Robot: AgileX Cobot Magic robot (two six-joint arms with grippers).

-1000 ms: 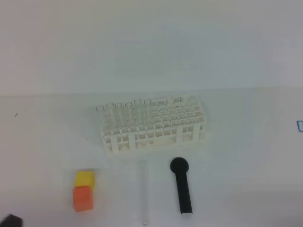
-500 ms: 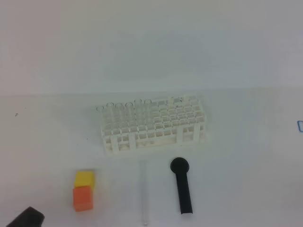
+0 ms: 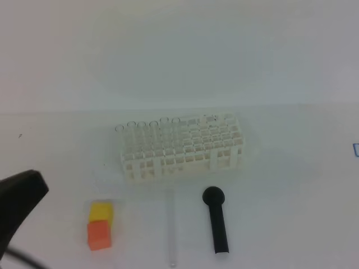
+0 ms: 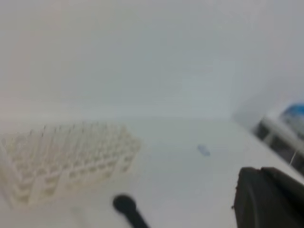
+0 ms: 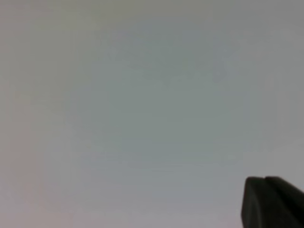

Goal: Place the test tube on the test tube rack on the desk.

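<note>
The test tube [image 3: 171, 230] lies flat on the desk [image 3: 291, 213], in front of the test tube rack [image 3: 182, 148] and pointing toward it. The white rack holds several clear tubes upright in its back left holes. My left arm [image 3: 19, 196] shows as a dark shape at the lower left, well left of the tube and touching nothing. In the left wrist view the left gripper [image 4: 260, 173] sits shut and empty, with the rack [image 4: 66, 159] off to its left. The right gripper [image 5: 265, 181] is shut, facing only a blank pale surface.
A black round-headed stick tool [image 3: 216, 221] lies just right of the tube. A yellow block [image 3: 101, 212] and an orange block [image 3: 99, 234] sit together to the tube's left. A small blue mark [image 3: 355, 149] is at the desk's right edge.
My left arm has come up from the bottom left corner and now fills more of the exterior view. The tube, rack, tool and blocks have not moved.
</note>
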